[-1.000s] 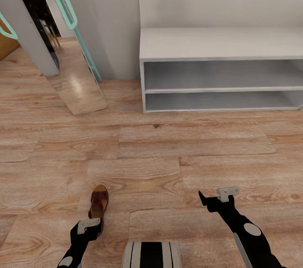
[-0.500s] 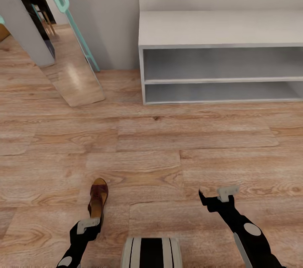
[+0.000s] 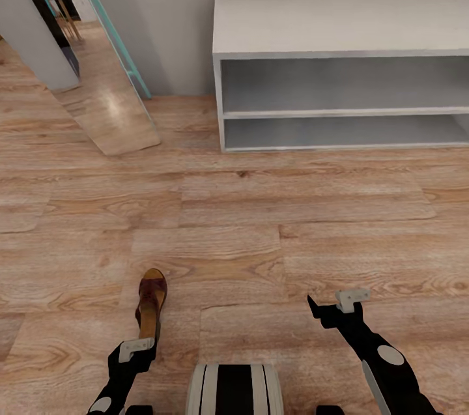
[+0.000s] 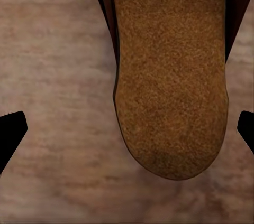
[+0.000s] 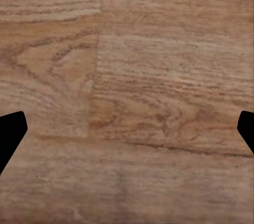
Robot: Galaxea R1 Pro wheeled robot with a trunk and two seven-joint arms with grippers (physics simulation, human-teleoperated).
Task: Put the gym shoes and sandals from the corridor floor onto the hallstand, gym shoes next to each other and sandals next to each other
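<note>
Wood floor (image 3: 260,219), sandal (image 3: 151,301) under left gripper (image 4: 127,129), both jaws spread, empty.

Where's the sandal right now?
The sandal lies on the floor at the lower left of the head view, just ahead of the left claw, well short of the rack. The left wrist view looks down on its footbed.

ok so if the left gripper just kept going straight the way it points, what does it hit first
Probably the sandal: in the left wrist view its tan footbed lies between the open left gripper fingertips, over the wood floor. How far it sits is hard to judge.
</note>
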